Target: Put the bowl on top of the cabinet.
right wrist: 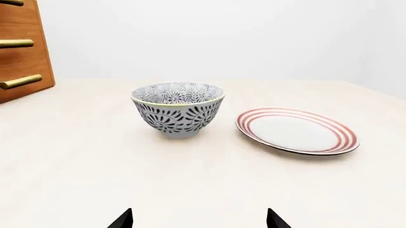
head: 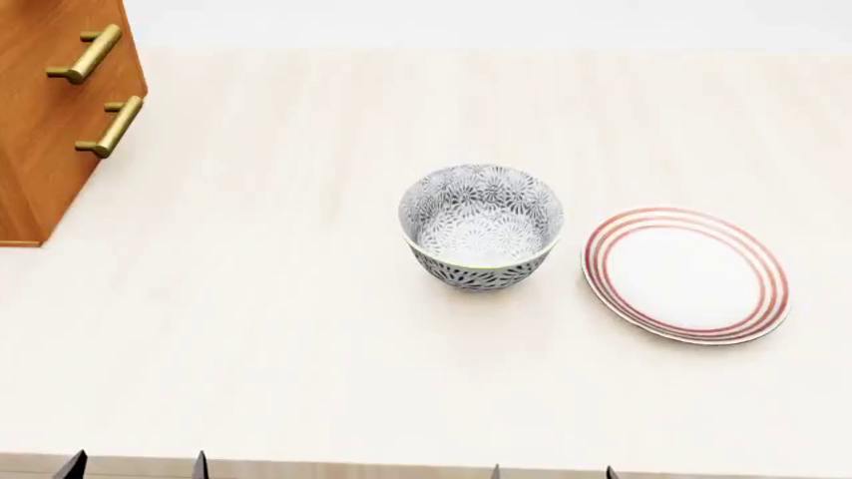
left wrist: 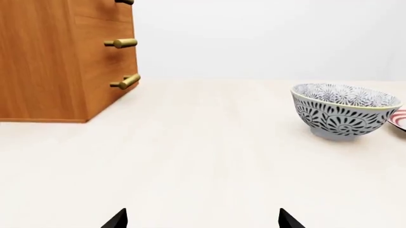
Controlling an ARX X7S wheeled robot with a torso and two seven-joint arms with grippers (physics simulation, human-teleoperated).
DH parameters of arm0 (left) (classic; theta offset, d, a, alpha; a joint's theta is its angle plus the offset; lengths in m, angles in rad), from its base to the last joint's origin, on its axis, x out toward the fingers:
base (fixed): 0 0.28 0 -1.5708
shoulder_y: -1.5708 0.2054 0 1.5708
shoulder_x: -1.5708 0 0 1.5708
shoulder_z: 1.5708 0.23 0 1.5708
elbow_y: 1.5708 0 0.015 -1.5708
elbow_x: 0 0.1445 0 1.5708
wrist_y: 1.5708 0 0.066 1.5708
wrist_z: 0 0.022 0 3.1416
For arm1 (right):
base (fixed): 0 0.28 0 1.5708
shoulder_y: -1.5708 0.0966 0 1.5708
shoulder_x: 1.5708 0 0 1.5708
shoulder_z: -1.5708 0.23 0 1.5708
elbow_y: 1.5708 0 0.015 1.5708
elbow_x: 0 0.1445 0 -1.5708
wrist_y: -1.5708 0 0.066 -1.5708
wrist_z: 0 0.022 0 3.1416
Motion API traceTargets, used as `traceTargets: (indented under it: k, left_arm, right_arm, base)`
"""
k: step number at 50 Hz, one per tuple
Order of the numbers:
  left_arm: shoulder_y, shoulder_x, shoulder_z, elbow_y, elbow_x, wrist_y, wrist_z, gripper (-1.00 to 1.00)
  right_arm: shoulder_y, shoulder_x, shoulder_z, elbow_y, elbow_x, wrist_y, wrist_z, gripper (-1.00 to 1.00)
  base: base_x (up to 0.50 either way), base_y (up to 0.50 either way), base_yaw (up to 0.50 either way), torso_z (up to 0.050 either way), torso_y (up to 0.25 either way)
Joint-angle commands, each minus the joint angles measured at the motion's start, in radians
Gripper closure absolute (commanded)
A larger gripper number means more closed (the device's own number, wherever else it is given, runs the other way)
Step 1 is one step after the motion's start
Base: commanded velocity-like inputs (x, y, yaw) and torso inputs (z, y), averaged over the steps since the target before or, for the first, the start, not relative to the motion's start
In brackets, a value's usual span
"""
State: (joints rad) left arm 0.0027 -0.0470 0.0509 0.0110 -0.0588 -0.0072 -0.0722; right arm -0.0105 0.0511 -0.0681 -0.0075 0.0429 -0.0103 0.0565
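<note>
Three cabinet [left wrist: 63, 57] handles in left wrist view, two from head, bowl [head: 481, 226] upright

The cabinet [head: 54, 110] runs off the head view's edge, its top unseen. Of each hand, left [head: 134, 466] and right [head: 553, 472], only dark fingertips [left wrist: 117, 219] show.

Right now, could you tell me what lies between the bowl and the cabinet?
Nothing: in the head view only bare tabletop separates the bowl from the cabinet; the plate sits on the bowl's other side.
</note>
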Motion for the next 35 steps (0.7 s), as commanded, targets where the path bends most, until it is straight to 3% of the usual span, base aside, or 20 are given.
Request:
traceTargets:
  k: [1,22,35]
  left_arm:
    - [-0.005,-0.019,0.023,-0.005,-0.018,-0.004,-0.026,-1.0]
    - [-0.004,-0.048,0.058,-0.003,-0.047,0.013,-0.04,-1.0]
    - [-0.01,-0.06,0.076,-0.016,-0.059,0.018,-0.054,-1.0]
  right_arm:
    - [0.005,0.02,-0.023,-0.005,0.027,0.017,0.016,-1.0]
    - [0.008,0.031,-0.032,-0.016,0.029,0.024,0.097,-1.0]
    - [0.002,0.045,-0.047,-0.019,0.039,0.01,0.119,-1.0]
  base:
    - [0.0,0.0,0.0,0.0,0.0]
    - [0.0,0.02,0.0,0.0,0.0]
    - [0.0,0.25,0.0,0.0,0.0]
